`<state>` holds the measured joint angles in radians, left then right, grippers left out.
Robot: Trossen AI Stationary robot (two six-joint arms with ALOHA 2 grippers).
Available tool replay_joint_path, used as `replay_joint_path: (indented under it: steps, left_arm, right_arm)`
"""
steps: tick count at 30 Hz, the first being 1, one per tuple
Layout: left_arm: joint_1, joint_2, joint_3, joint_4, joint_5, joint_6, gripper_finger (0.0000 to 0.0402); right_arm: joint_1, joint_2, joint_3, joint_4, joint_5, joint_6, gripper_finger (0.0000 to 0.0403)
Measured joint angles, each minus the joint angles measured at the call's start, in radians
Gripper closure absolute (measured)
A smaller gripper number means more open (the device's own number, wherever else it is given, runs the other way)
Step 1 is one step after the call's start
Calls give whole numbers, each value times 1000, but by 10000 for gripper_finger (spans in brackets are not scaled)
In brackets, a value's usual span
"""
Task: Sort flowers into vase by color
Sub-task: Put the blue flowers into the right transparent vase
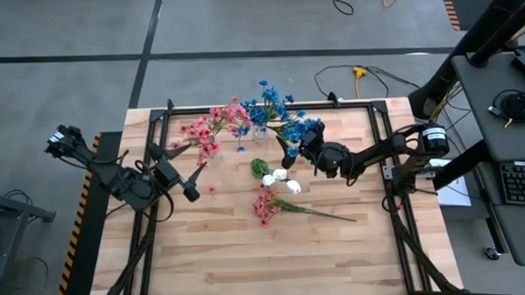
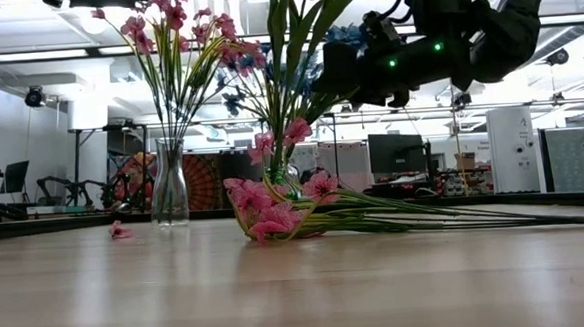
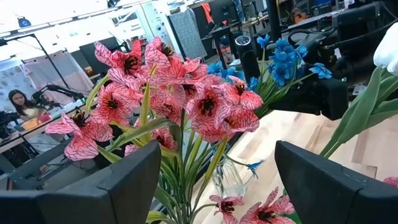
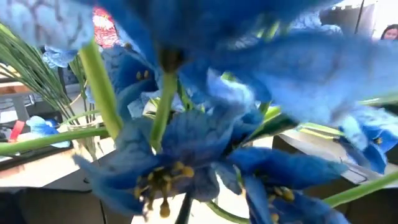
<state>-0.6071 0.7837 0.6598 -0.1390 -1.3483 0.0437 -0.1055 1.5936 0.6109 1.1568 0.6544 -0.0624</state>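
Observation:
A glass vase [image 2: 169, 185] at the table's far middle holds pink flowers [image 1: 211, 132], which fill the left wrist view [image 3: 186, 106]. To their right, blue flowers [image 1: 268, 103] stand upright. White flowers [image 1: 277, 176] on green stems rise near the table's middle. A pink sprig [image 1: 266, 204] lies flat on the table, its stem pointing to the right. My left gripper [image 1: 192, 187] is open and level, left of the pink flowers, with nothing between its fingers [image 3: 217, 186]. My right gripper [image 1: 289, 151] hangs open among blue blossoms [image 4: 186, 124], and its fingers are hidden. My right gripper is pushed in among the blue blossoms [image 1: 301, 129], which fill its wrist view. The flowers hide its fingers, so I cannot tell whether it touches any stem or blossom.
A loose pink blossom [image 1: 213, 190] lies on the wood near my left gripper. Black frame rails [image 1: 380, 117] border the tabletop. A desk with a keyboard [image 1: 519, 182] stands to the right. A person [image 3: 18, 102] sits far off in the room. Bare wood lies toward the near edge.

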Motion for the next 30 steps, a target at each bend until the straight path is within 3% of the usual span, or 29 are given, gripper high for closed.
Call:
replay_joint_path:
  steps: [6,10,17,30]
  left_arm:
    - [0,0,0,-1,-4,0,106]
    - [0,0,0,-3,-5,0,106]
    - [0,0,0,-3,-5,0,106]
    - [0,0,0,-4,-6,0,106]
  right_arm:
    - [0,-17,0,-13,0,-27,77]
    - [-16,-67,2,-115,-3,-1,77]
    - [-89,-158,2,-346,-134,153,77]
    - [-98,-183,25,-407,-167,129,77]
